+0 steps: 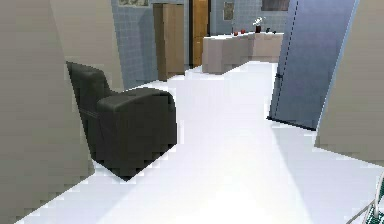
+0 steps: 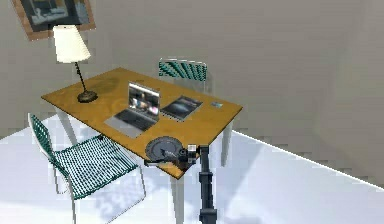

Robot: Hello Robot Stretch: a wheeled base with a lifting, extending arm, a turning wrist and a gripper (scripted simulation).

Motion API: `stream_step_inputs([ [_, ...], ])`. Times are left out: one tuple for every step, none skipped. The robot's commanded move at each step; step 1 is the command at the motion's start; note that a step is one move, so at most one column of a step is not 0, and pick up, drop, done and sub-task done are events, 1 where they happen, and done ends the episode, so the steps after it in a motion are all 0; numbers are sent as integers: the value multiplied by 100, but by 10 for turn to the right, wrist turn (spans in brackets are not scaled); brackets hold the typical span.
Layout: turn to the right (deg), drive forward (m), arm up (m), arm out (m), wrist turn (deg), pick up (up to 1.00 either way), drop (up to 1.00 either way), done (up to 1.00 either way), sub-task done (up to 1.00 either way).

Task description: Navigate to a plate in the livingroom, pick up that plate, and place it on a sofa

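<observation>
Wooden table (image 2: pixel 105 95), gripper (image 2: pixel 158 153) hovering
It is hanging at the table's six o'clock edge; whether it is holding anything cannot be told.

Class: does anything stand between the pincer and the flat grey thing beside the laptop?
Nothing visible: only bare tabletop lies between the pincer and the flat grey thing; the laptop sits left of that line.

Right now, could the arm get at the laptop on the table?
Probably yes: the gripper sits at the table's near edge, and the open laptop stands just beyond it with the round dark plate between.
</observation>
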Motion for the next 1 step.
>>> stream_step_inputs([
  [0, 0, 0, 0, 0, 100, 0, 0, 0],
])
